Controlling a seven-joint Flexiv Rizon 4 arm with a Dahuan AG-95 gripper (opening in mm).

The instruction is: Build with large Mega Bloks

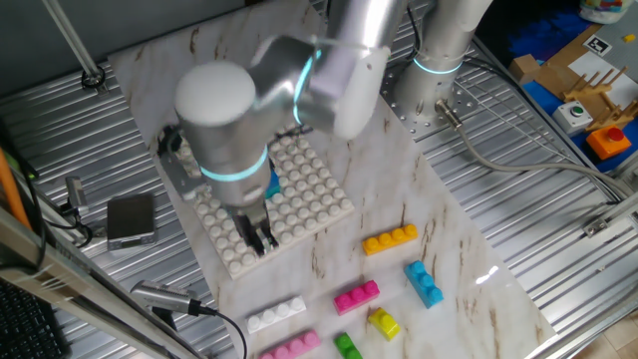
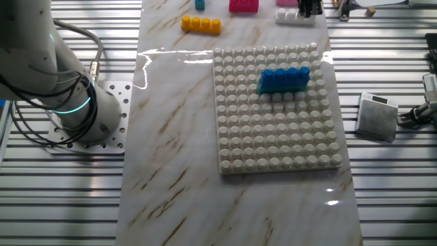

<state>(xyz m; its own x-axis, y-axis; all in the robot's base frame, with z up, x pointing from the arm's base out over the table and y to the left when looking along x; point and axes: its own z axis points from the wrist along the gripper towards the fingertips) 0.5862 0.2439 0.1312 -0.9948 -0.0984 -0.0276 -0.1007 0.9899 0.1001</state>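
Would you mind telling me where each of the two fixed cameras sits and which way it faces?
One fixed view: high, opposite the arm's base, looking down across the loose bricks toward the white baseplate; the arm's elbow fills the middle and the gripper hangs over the plate's near edge.
The other fixed view: high, on the opposite side, looking steeply down on the baseplate; only the arm's base and the gripper tip show.
Shared: the baseplate, the blue brick on it, and the orange brick.
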